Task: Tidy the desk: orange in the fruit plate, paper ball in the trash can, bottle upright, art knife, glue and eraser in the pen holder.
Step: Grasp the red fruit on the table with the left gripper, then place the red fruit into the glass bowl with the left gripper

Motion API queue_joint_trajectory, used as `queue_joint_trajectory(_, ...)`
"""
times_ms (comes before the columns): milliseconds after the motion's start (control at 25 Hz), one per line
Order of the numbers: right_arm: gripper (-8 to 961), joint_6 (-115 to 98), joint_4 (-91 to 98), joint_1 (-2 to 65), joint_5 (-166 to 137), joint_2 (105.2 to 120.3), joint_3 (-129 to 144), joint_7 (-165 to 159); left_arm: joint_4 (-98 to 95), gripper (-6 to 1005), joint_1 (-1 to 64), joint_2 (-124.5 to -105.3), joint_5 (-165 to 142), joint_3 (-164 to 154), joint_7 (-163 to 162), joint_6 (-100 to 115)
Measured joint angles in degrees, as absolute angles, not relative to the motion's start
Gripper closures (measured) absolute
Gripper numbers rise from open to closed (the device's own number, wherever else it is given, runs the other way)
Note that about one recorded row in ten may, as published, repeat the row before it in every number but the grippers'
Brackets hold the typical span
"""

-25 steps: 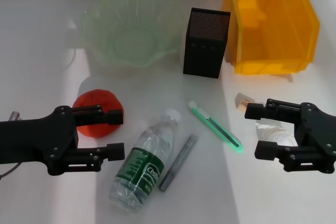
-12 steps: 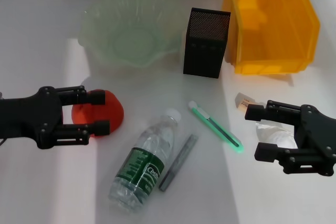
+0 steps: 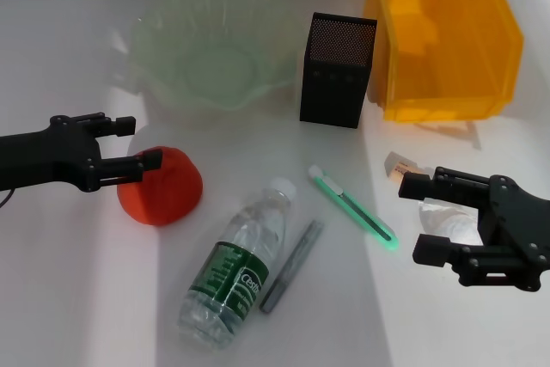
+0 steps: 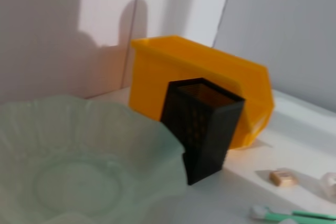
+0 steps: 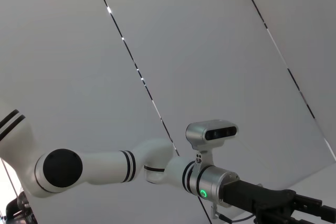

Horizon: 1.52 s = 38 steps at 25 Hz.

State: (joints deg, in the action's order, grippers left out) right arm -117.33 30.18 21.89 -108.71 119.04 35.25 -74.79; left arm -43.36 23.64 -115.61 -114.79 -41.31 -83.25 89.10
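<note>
The red-orange orange (image 3: 163, 186) lies on the table's left side. My left gripper (image 3: 142, 142) is open just beyond its far-left edge, one finger over the fruit's rim. The bottle (image 3: 235, 268) lies on its side in the front middle, with a grey glue stick (image 3: 292, 266) beside it and the green art knife (image 3: 352, 209) to their right. My right gripper (image 3: 412, 217) is open, and the paper ball (image 3: 445, 221) lies on the table well below its fingers. The eraser (image 3: 397, 165) lies just beyond it. At the back stand the fruit plate (image 3: 146, 27), the pen holder (image 3: 337, 70) and the trash can (image 3: 447, 49).
The left wrist view shows the fruit plate (image 4: 79, 129), the pen holder (image 4: 205, 124), the trash can (image 4: 157, 77), the eraser (image 4: 283, 178) and the art knife (image 4: 299, 214). The right wrist view shows only a wall and my left arm (image 5: 131, 166) far off.
My left gripper has moved from beside the bottle, across the orange, to its far-left side. The right gripper has hardly shifted.
</note>
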Motion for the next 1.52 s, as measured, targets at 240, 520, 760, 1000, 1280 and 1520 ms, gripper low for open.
queue_joint_trajectory(240,142,-117.12,30.15,21.88,-108.72,119.14,35.24,-74.79,-42.64,250,23.91,-117.17,-118.76,-41.92,-80.18,84.73)
queue_joint_trajectory(520,144,-116.89,29.62,21.92,-108.72,119.16,35.24,-74.79,-42.56,315,24.15,-118.00,-120.77,-41.88,-79.50,83.83)
queue_joint_trajectory(760,146,-116.89,29.61,22.04,-108.72,119.18,35.24,-74.80,-42.51,583,23.64,-118.29,-120.25,-41.49,-78.03,82.03)
queue_joint_trajectory(1000,148,-116.88,29.62,22.09,-108.72,119.12,35.16,-74.80,-42.50,737,23.55,-118.42,-120.03,-41.41,-77.36,82.23)
queue_joint_trajectory(1280,150,-116.89,29.62,22.11,-108.72,119.09,35.02,-74.86,-40.41,861,22.64,-118.31,-114.99,-41.32,-69.62,87.04)
queue_joint_trajectory(1520,152,-116.95,29.40,21.80,-108.72,119.12,33.84,-74.85,-40.21,906,22.56,-118.32,-111.97,-41.14,-67.67,88.69)
